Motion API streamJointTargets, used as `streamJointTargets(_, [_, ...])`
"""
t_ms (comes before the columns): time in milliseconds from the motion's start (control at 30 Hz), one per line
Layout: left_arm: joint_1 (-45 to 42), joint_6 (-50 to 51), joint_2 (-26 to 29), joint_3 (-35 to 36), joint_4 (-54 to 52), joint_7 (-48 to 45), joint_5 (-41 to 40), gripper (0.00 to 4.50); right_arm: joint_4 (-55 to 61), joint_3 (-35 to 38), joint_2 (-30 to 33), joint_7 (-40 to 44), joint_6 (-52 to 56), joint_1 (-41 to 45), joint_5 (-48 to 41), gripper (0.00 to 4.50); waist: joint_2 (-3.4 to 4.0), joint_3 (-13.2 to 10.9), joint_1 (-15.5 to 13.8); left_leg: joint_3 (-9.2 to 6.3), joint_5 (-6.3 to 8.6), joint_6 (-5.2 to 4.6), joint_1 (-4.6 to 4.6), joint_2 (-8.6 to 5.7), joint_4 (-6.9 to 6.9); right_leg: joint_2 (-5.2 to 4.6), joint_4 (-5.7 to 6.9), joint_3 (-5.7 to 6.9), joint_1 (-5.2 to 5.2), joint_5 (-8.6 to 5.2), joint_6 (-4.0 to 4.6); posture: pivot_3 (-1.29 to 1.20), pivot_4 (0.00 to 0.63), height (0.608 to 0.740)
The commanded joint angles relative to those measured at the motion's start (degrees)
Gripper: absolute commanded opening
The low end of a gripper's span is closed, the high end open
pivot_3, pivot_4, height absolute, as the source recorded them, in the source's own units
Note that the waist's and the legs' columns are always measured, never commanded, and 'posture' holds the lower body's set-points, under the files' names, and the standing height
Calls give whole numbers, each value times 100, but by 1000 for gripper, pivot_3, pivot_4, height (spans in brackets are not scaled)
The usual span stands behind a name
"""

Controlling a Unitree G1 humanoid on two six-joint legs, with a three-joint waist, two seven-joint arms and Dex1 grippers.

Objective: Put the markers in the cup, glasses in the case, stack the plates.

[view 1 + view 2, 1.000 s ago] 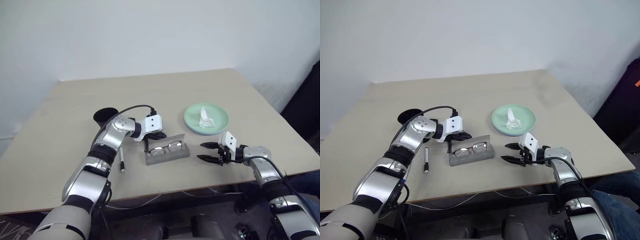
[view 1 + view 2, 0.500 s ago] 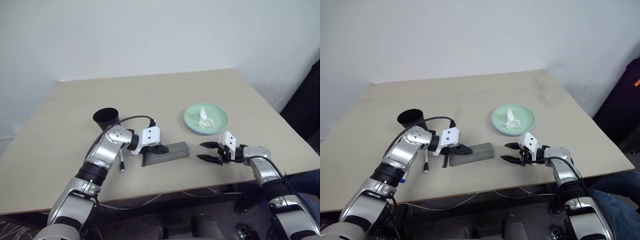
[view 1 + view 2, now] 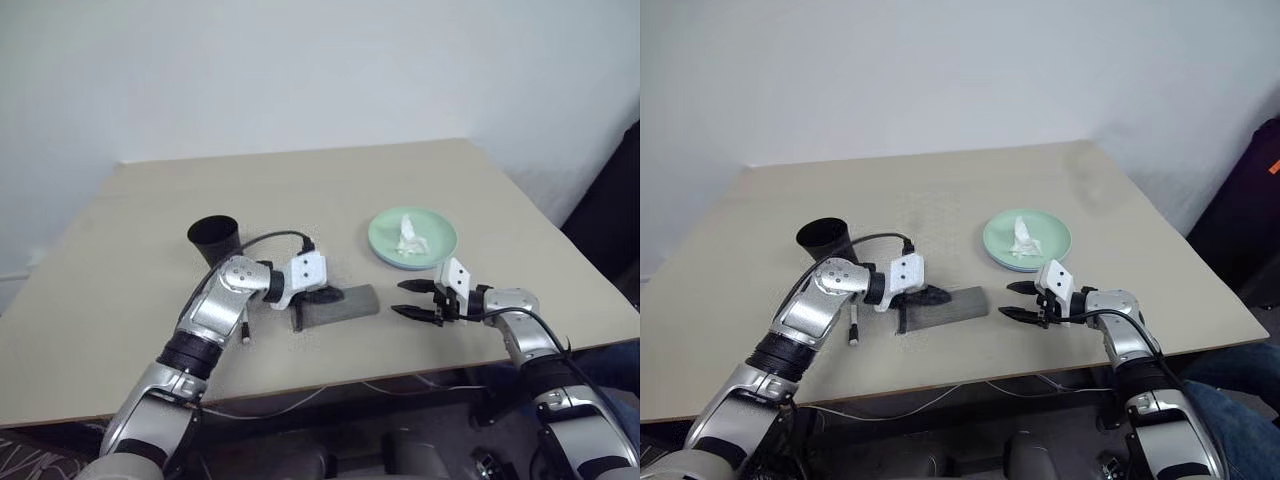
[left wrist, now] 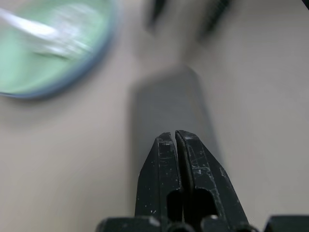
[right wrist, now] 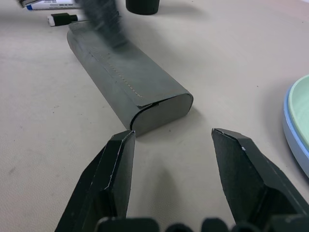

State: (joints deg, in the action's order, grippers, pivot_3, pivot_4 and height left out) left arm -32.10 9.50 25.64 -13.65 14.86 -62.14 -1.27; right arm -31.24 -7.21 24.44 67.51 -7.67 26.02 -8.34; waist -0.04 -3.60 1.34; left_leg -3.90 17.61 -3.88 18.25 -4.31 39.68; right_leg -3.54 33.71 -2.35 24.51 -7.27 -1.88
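The grey case [image 3: 338, 306] lies shut on the table's near middle; the glasses are hidden. My left gripper [image 3: 327, 296] is shut and empty, its tips over the case's left half [image 4: 169, 104]. To the right of the case my right gripper [image 3: 412, 300] stands open with nothing between its fingers, facing the case's end [image 5: 159, 108]. The black cup [image 3: 213, 238] stands upright at the left. A marker [image 3: 245, 330] lies by my left forearm, and the markers [image 5: 62, 19] lie beyond the case in the right wrist view. The mint green plate sits on the light blue one [image 3: 440, 255].
A crumpled white tissue [image 3: 408, 236] lies on the top plate. The table's near edge [image 3: 400, 372] runs just below both grippers, and a cable hangs under it. A pale wall stands behind the table.
The case's lid has gone from open, with the glasses showing, to shut. My left gripper has moved a little towards the near edge, over the case. The right arm has kept still.
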Motion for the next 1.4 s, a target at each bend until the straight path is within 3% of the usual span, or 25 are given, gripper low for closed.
streamJointTargets(33, [47, 214, -22, 720, -381, 541, -457, 22, 203, 123, 9, -2, -32, 114, -161, 2750, 0, 0, 17, 2, 2, 4, 1, 2, -1, 0, 2, 0, 4, 0, 0, 0, 0, 740])
streamJointTargets(200, [654, 570, -62, 1296, -1055, 1307, -714, 22, 341, 157, 10, 80, 76, 150, -316, 2750, 2, 1, 12, -1, 13, 20, -6, 11, -8, 7, 3, 6, 6, 1, 0, 0, 0, 740])
streamJointTargets(300, [1323, 1321, -256, 1654, -1858, 2247, -726, 22, 323, 187, 28, 124, 83, 264, -366, 2750, 2, 1, 12, 0, 19, 18, -6, 12, -9, 8, 0, 5, 6, 0, 0, 0, 0, 740])
streamJointTargets(500, [2216, 2404, -786, 1714, -3051, 3859, -292, 22, 242, 184, 24, 207, 67, 332, -386, 2750, 0, 0, -27, -2, 21, 19, -6, 12, -7, 8, 0, 8, 1, 0, 0, 0, 0, 740])
streamJointTargets(733, [2415, 3424, -1399, 1681, -3409, 5433, 428, 22, 43, 160, -25, 292, -3, 396, -354, 2750, -1, 0, -9, 2, 32, 40, -23, 17, -7, 16, 2, 6, -12, 0, 0, 0, 0, 740])
streamJointTargets(833, [2371, 3741, -1589, 1809, -3428, 5807, 498, 584, -2, 150, -51, 311, -16, 433, -344, 2750, -3, -1, -6, 6, 32, 40, -32, 26, -7, 29, 1, 3, -20, 0, 0, 0, 0, 740])
streamJointTargets(1033, [2214, 4203, -1759, 1997, -3367, 6359, 654, 2642, 47, 134, -63, 329, -17, 415, -339, 2750, -3, -1, -6, 12, 38, 49, -41, 56, -8, 55, 1, 3, -20, 0, 1, 0, 0, 740])
streamJointTargets(1400, [1955, 5066, -2077, 2328, -3320, 6568, 439, 2642, 130, 164, -15, 263, -28, 308, -330, 2750, -5, -2, -1, 24, 44, 59, -48, 75, -11, 69, -1, 4, -20, -1, 1, 0, 0, 740])
